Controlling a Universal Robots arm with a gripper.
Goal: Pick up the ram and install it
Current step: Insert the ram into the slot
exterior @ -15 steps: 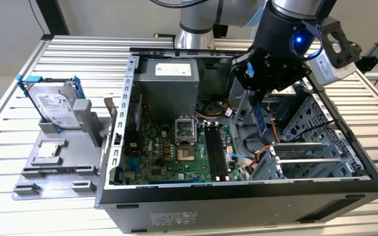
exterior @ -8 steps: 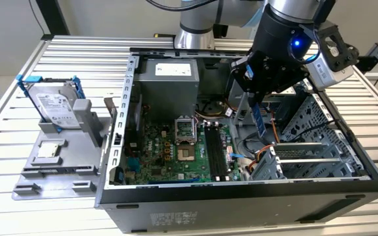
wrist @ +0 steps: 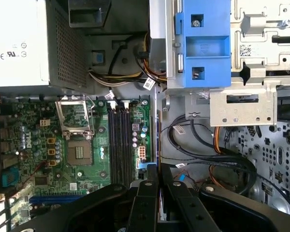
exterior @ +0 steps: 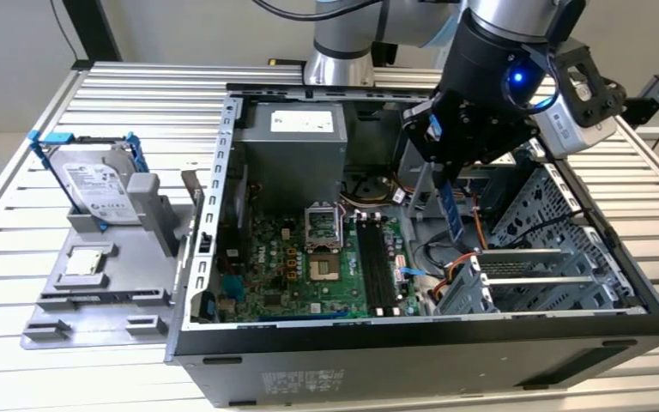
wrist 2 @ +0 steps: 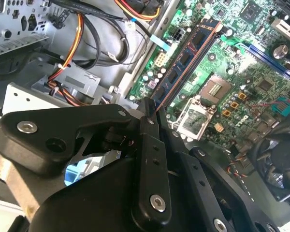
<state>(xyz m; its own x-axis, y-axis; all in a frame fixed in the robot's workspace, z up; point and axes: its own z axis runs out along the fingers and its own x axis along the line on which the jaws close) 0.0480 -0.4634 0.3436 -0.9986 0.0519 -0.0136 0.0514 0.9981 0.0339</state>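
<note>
My gripper is inside the open computer case, shut on the ram. The ram is a narrow blue-green stick held roughly level at the fingertips. It hovers above the board, to the exterior view's right of the black memory slots and apart from them. In the second wrist view the ram runs out from between the black fingers, showing its chips and a copper-coloured edge. In the first wrist view I see the ram edge-on beyond my gripper, beside the slots.
The green motherboard lies on the case floor with the processor socket beside the slots. Orange and black cables and a metal drive cage crowd the exterior view's right. A hard drive in a blue frame stands outside on a grey fixture.
</note>
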